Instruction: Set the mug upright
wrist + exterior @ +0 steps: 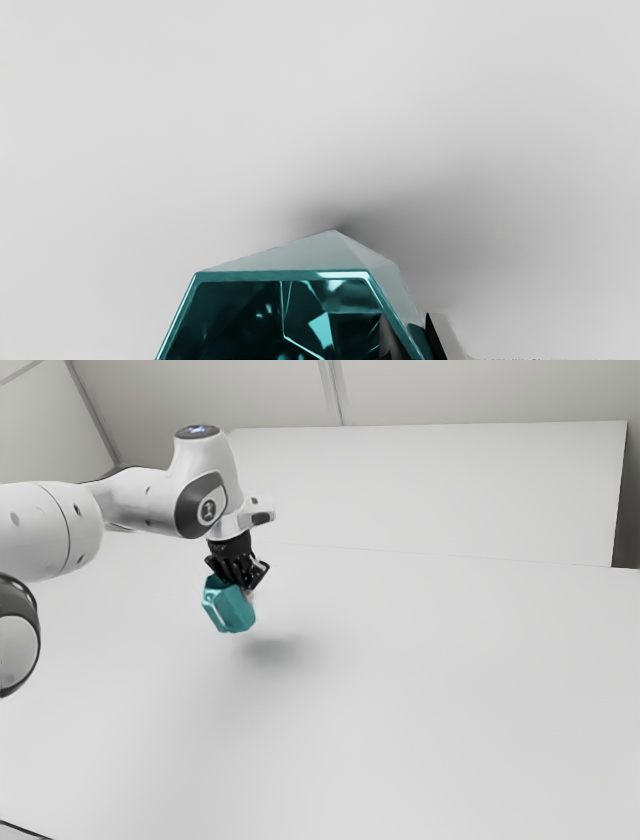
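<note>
Mug (pixel 231 610) | exterior view: tilted, aloft in pincer (pixel 240 582) | wrist view: glossy interior (pixel 240 320)

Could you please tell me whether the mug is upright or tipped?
Tipped: the mug slants, its rim leaning toward the exterior view's left.

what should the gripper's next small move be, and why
Probably turn the gripper slightly to level the mug before lowering it: the fingers pinch its wall, but it seems to hang above its shadow on the table, tilted, its mouth leaning toward the exterior view's left.
</note>
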### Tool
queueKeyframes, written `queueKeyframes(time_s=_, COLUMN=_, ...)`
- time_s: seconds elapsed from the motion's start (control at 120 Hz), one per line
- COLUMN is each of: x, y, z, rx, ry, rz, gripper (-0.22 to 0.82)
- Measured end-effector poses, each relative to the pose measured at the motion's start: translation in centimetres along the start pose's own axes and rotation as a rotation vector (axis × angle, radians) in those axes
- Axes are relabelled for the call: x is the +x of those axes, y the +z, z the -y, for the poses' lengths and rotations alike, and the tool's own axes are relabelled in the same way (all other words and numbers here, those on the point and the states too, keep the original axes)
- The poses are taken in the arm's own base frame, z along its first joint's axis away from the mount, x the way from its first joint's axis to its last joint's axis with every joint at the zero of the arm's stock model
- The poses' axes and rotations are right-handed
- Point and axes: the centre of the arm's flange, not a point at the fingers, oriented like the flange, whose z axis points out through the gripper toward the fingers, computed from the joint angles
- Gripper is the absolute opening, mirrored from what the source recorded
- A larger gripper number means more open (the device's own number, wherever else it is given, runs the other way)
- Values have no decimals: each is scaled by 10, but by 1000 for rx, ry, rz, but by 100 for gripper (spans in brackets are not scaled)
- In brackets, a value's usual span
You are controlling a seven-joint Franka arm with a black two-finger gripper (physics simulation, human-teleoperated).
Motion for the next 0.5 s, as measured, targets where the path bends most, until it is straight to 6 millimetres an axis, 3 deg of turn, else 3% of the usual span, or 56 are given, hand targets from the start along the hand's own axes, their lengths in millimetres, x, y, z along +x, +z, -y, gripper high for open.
queueKeyframes(time_s=0.133, x=-4, y=10, z=27, rx=21, ry=-44, rz=39, gripper=-18)
queueKeyframes(time_s=0.367, x=-7, y=35, z=26, rx=33, ry=-60, rz=98, gripper=-18)
queueKeyframes(time_s=0.5, x=-7, y=38, z=25, rx=34, ry=-69, rz=103, gripper=-18)
